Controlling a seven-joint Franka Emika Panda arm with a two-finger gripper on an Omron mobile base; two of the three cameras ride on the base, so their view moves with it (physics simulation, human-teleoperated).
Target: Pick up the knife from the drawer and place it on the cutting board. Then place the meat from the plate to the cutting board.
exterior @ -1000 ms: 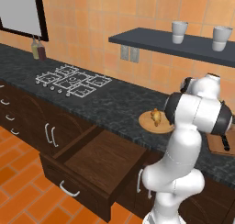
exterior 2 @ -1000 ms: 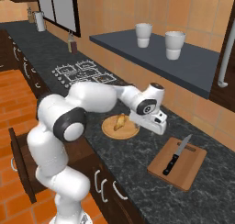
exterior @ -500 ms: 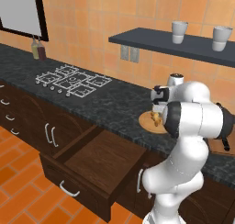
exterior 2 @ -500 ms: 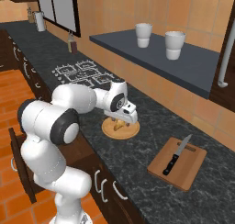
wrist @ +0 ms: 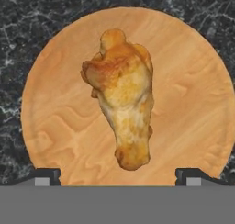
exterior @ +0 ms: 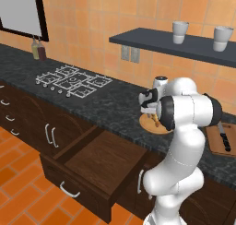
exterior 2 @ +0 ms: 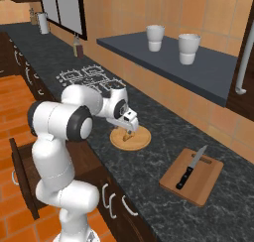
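The meat, a golden-brown chunk, lies in the middle of the round tan plate. My gripper hangs open straight above it, fingertips wide apart and holding nothing. In the right base view the gripper points down over the plate on the dark counter. The knife lies lengthwise on the cutting board, to the plate's right. The drawer stands pulled open below the counter, left of my arm.
A gas hob sits on the counter to the left. A dark shelf on the wall carries two white cups. Bottles stand at the far left by the window. The open drawer juts out over the orange floor.
My hand has swung left from near the cutting board to directly over the plate and meat. The gripper has stayed open; the knife and board have not moved.
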